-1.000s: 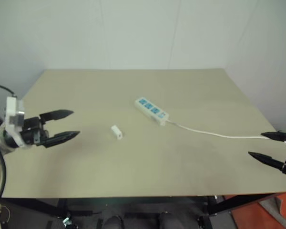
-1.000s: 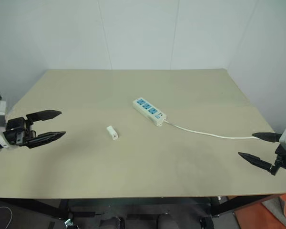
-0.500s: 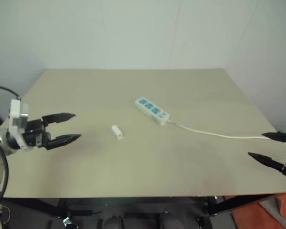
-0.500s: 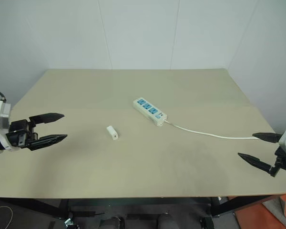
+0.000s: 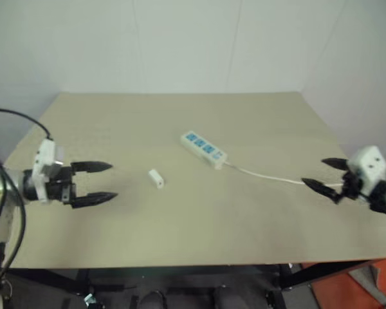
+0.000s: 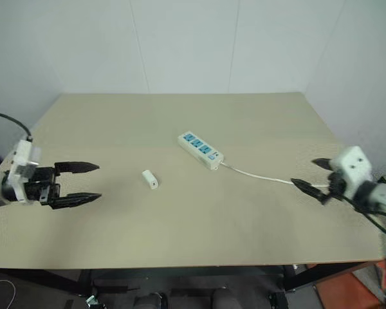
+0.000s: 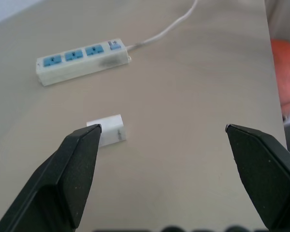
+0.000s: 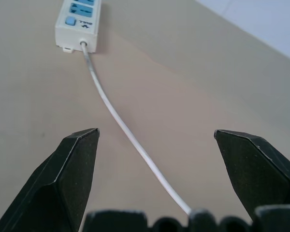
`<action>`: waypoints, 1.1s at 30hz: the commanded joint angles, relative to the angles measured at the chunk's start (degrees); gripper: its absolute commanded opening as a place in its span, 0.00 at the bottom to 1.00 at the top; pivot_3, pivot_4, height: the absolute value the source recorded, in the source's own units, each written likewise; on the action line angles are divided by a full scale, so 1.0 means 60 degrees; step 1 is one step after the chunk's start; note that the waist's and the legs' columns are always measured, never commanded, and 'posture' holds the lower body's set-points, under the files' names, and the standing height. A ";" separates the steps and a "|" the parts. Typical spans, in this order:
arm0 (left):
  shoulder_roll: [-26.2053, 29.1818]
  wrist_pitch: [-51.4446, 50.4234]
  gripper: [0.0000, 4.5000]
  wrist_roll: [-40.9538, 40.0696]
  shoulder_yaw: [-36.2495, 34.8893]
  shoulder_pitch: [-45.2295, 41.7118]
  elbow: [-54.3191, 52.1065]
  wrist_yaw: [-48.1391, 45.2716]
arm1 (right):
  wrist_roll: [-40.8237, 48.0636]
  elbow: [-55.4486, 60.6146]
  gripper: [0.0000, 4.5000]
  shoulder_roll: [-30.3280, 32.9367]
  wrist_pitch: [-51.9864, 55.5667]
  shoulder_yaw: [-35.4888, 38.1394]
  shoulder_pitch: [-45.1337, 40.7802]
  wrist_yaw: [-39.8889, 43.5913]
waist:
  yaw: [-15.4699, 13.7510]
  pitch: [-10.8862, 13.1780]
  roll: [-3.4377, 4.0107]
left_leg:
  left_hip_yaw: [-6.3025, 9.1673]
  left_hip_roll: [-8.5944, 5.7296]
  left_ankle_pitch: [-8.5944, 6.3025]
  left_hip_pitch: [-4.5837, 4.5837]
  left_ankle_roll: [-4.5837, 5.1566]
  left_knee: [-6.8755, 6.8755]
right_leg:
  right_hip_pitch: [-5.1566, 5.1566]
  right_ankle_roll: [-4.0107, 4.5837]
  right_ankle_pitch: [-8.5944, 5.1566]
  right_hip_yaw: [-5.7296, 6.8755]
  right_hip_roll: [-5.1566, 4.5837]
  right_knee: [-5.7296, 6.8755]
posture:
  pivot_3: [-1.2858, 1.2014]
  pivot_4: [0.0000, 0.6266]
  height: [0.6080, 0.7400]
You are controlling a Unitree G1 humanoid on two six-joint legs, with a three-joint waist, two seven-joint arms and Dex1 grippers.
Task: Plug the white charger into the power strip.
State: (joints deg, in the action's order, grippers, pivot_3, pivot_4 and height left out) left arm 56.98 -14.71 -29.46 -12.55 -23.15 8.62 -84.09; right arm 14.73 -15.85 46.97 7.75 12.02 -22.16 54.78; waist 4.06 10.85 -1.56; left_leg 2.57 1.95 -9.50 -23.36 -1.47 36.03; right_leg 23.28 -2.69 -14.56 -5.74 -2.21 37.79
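Observation:
The white charger lies on its side near the middle of the tan table; the left wrist view shows it as a small white block. The power strip, white with blue sockets, lies diagonally beyond it, and its thin cord runs off to the right. My left gripper hovers open at the table's left side, pointing toward the charger and well short of it. My right gripper stands open at the right, straddling the cord and pointing toward the strip's cord end.
White walls close the far side and right of the table. An orange object sits on the floor past the table's right edge. Bare tabletop lies between both grippers and the two objects.
My right gripper has swung in from the table's right edge toward the cord. The left gripper has crept slightly toward the charger and turned a little. Charger and strip lie unmoved.

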 commanded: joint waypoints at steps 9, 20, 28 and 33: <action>-0.0118 0.0360 1.00 -0.0094 0.0107 -0.0808 0.0081 -0.0299 | -0.1395 -0.5548 1.00 -0.2553 -0.1749 -0.1777 -0.3997 -0.0551 | 0.0008 0.0008 0.0008 | 0.0003 -0.0001 0.0000 -0.0035 0.0001 -0.0005 | 0.0014 -0.0011 0.0012 0.0005 -0.0004 -0.0027 | 0.52 0.24 1.00; -0.0107 0.0441 1.00 -0.0232 -0.0362 0.0123 -0.0414 -0.0133 | -0.2604 -0.8872 0.72 -0.3184 -0.2341 -0.2374 -0.5964 -0.0316 | 0.0052 0.0011 0.0010 | 0.0014 -0.0001 0.0001 -0.0032 0.0001 -0.0011 | 0.0012 -0.0005 0.0015 0.0010 -0.0004 -0.0026 | 0.52 0.24 1.00; -0.0238 0.0545 1.00 -0.0161 -0.0168 -0.0086 -0.0290 -0.0073 | -0.3072 -0.9149 0.06 -0.3150 -0.2645 -0.2496 -0.6063 -0.0242 | 0.0091 0.0010 0.0010 | 0.0016 -0.0001 0.0001 -0.0015 0.0001 -0.0009 | 0.0000 -0.0008 0.0015 0.0011 -0.0003 -0.0022 | 0.52 0.24 1.00; -0.0252 0.0781 1.00 0.0117 0.0124 -0.0592 0.0315 -0.0323 | -0.3099 -0.8714 0.00 -0.3202 -0.3110 -0.2466 -0.5788 -0.0249 | 0.0175 0.0010 0.0010 | 0.0020 -0.0003 0.0001 -0.0017 0.0000 -0.0009 | 0.0000 -0.0009 0.0015 0.0013 -0.0003 -0.0020 | 0.52 0.24 1.00</action>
State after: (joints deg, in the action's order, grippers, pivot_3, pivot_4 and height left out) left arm 55.34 -11.31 -29.15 -11.88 -25.17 9.81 -85.37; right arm -3.77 -69.93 27.68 -9.48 -2.75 -57.31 53.21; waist 5.11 10.91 -1.50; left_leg 2.69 1.93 -9.49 -23.46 -1.47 35.98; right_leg 23.27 -2.75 -14.46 -5.66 -2.22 37.66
